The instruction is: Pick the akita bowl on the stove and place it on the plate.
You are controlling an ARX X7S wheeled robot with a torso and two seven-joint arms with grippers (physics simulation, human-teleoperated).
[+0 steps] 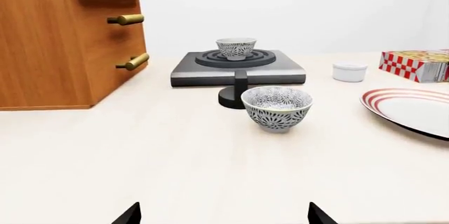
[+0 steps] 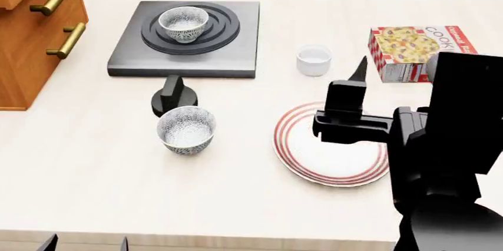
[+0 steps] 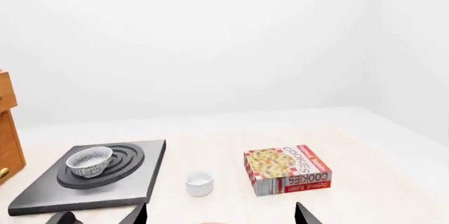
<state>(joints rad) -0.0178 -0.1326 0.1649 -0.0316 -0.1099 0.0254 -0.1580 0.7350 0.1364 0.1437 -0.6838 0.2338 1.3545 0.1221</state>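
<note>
On the pale table (image 2: 94,162), the empty, open right gripper (image 2: 357,77) partly hides the plate (image 2: 303,157)

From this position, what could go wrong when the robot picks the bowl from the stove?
1. A second, look-alike bowl stands on the table nearer the robot; it could be grabbed instead of the akita bowl on the stove.
2. The right gripper hangs in front of the plate, partly blocking the head view of it.

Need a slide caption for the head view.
Akita bowl sits on the stove; right claw hovers in front of the plate.
</note>
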